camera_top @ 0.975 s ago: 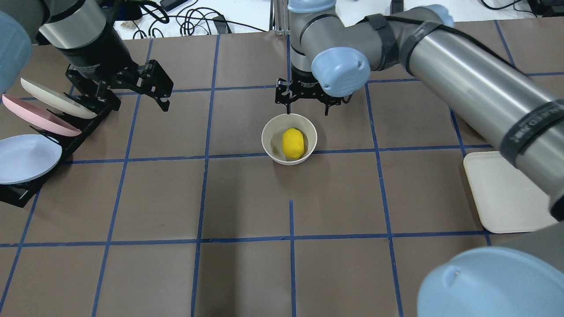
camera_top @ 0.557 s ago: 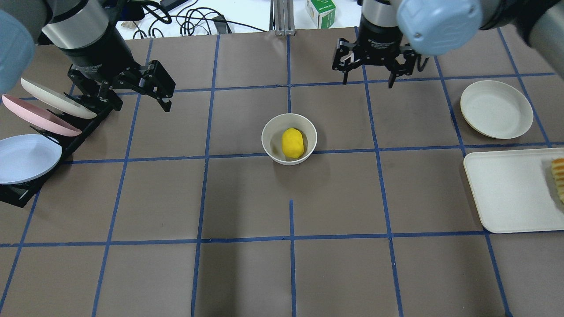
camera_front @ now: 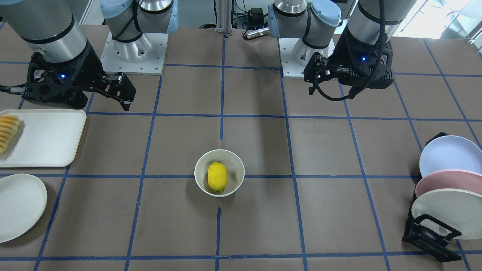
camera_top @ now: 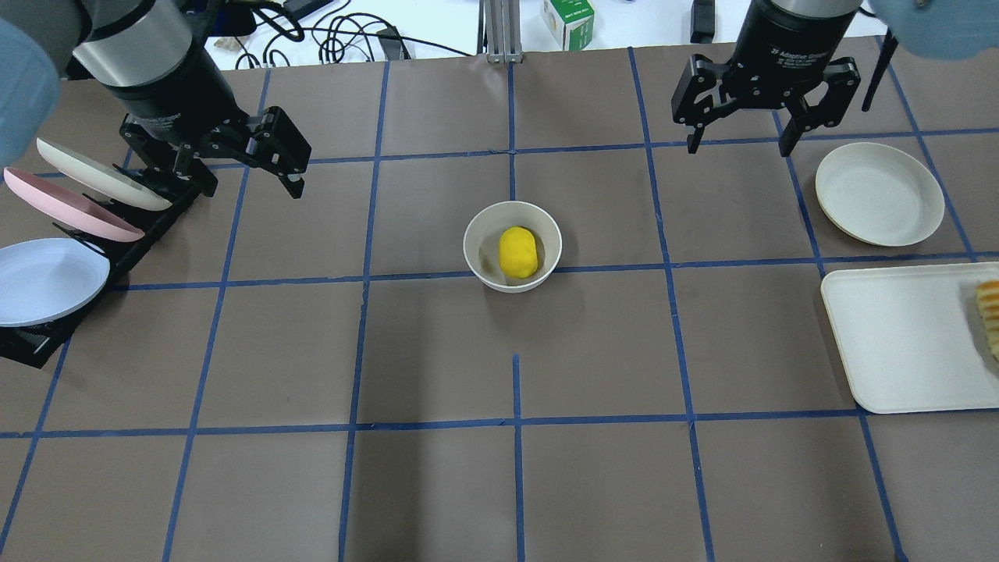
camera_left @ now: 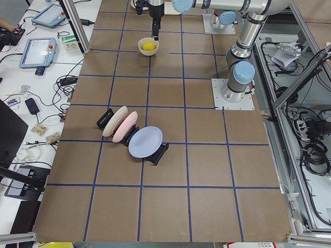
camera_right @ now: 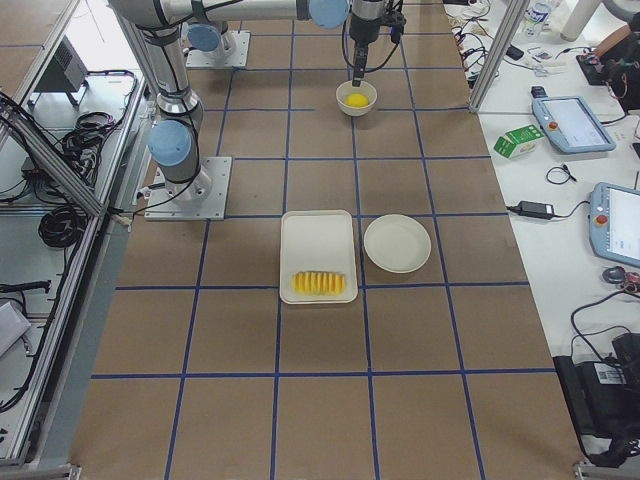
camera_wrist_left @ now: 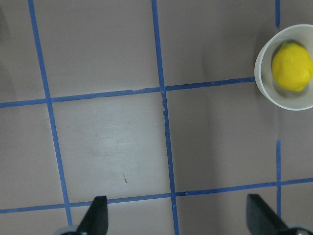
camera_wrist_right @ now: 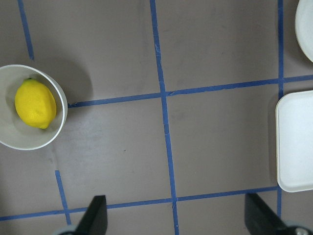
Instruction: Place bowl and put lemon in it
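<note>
Overhead exterior view shows the brown desk (camera_top: 437,351), ruled into squares by blue tape, carrying everything. At its right edge lies a cream rectangular tray (camera_top: 897,343) with a ridged golden-brown bread roll at the tray's far right end. At the left edge a black rack (camera_top: 31,347) holds three tilted plates: blue, pink and off-white. A flat cream plate (camera_top: 878,193) sits just beyond the tray, apart from it. The right hand (camera_top: 737,148) hangs above the desk near that plate, its fingers spread wide with nothing between them. The left hand (camera_front: 331,94) hovers beside the rack, likewise spread wide and holding nothing; its wrist camera sees bare desk between the two fingertips. The bowl (camera_top: 480,246) stands upright near the middle of the desk, right on a tape line and well apart from both hands. The lemon (camera_top: 518,252) lies inside it on the bowl's floor.
</note>
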### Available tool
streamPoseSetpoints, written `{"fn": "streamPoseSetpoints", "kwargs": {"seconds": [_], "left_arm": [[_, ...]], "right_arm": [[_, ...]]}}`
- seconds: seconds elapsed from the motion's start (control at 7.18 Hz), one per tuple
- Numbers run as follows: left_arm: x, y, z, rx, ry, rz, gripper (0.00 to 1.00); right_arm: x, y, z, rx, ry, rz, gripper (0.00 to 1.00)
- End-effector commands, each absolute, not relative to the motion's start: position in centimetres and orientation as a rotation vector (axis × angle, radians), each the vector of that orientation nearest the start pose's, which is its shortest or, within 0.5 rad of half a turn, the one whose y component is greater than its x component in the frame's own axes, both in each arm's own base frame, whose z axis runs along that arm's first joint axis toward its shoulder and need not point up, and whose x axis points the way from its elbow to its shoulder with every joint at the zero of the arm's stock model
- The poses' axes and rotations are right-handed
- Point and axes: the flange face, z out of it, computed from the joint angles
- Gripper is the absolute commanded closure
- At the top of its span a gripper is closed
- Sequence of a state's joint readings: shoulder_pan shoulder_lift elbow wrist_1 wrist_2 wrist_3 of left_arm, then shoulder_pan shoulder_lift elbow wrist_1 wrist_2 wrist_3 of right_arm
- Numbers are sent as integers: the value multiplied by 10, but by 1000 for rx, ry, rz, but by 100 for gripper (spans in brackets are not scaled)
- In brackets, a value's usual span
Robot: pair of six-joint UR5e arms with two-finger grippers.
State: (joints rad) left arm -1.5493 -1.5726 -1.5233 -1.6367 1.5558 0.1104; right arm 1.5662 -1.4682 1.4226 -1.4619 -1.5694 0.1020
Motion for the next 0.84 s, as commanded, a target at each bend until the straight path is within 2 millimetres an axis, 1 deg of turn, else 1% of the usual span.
{"fn": "streamPoseSetpoints", "kwargs": {"seconds": [0.0, 0.7], "left_arm": [[-124, -493, 502, 140, 3154, 35, 0], [-124, -494, 502, 140, 3155, 37, 0]], "right_arm": [[130, -523, 504, 169, 3135, 89, 0], [129, -523, 505, 171, 3143, 82, 0]]}}
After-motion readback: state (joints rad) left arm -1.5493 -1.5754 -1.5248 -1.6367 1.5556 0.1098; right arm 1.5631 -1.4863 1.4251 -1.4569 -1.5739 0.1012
